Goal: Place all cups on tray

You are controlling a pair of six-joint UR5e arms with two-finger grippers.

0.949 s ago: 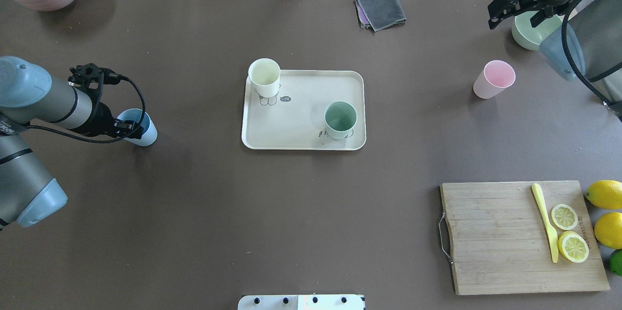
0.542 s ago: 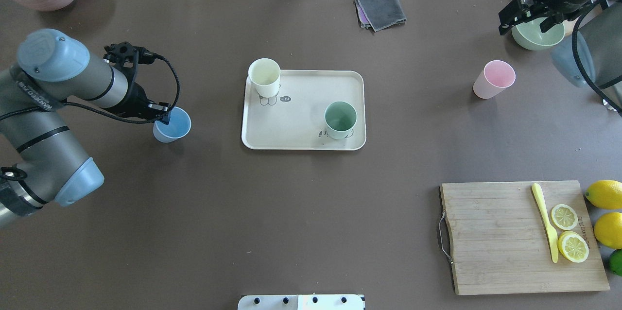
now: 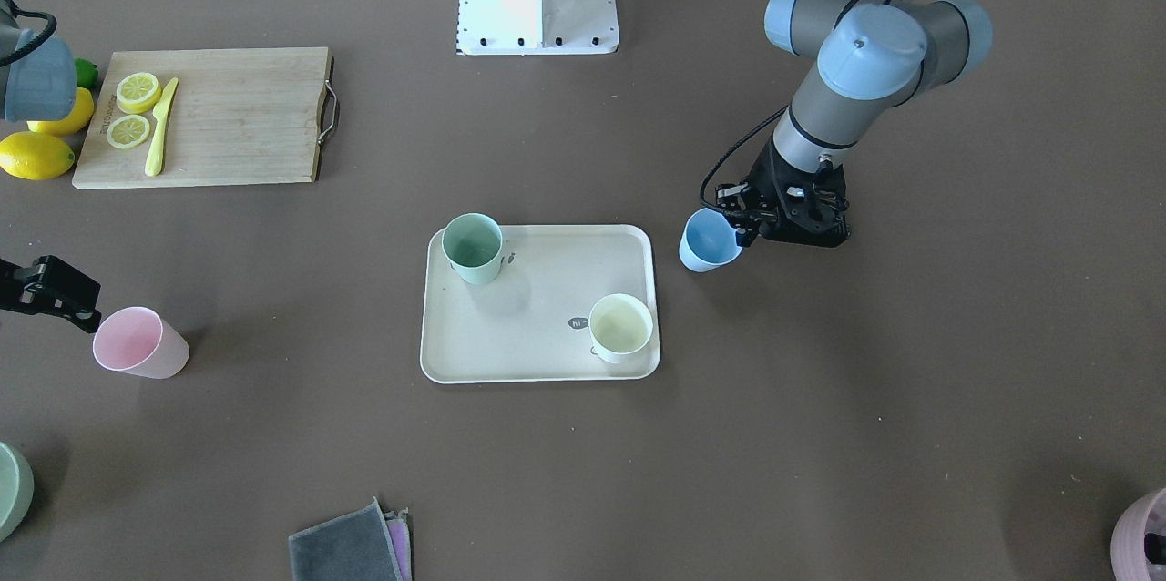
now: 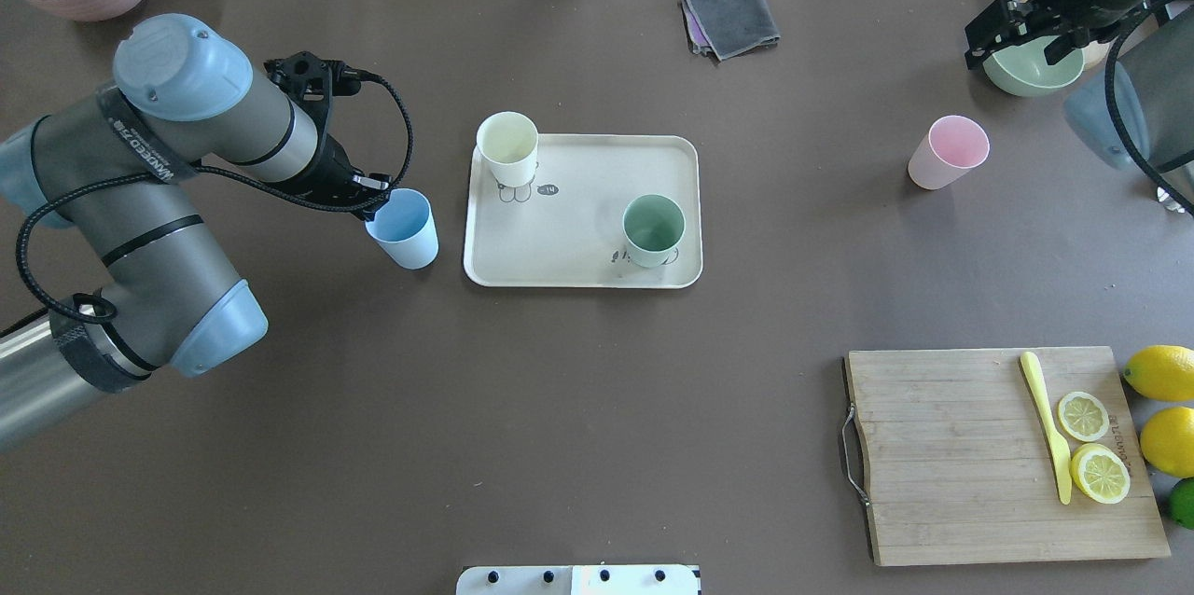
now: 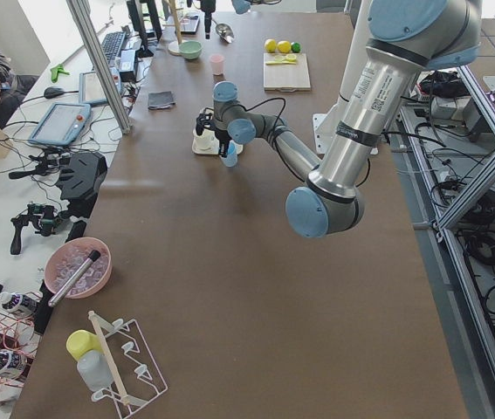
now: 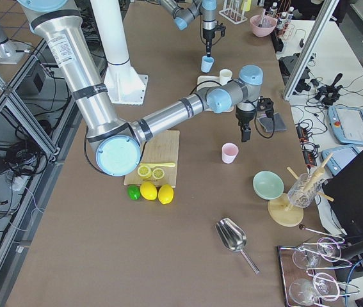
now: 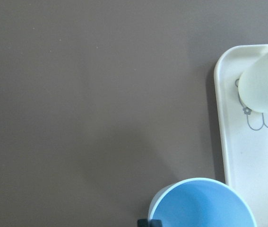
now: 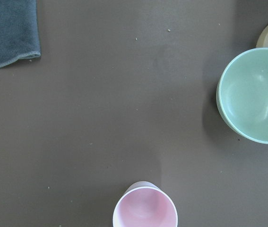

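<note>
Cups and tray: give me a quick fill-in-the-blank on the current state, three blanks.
1. The tray holds ____ cups: the cream-yellow cup and the mint green cup.
2. The left gripper holds the ____ cup just outside the tray.
3. The pink cup stands on the ____, not yet on the tray.
Missing words: two; light blue; table.
</note>
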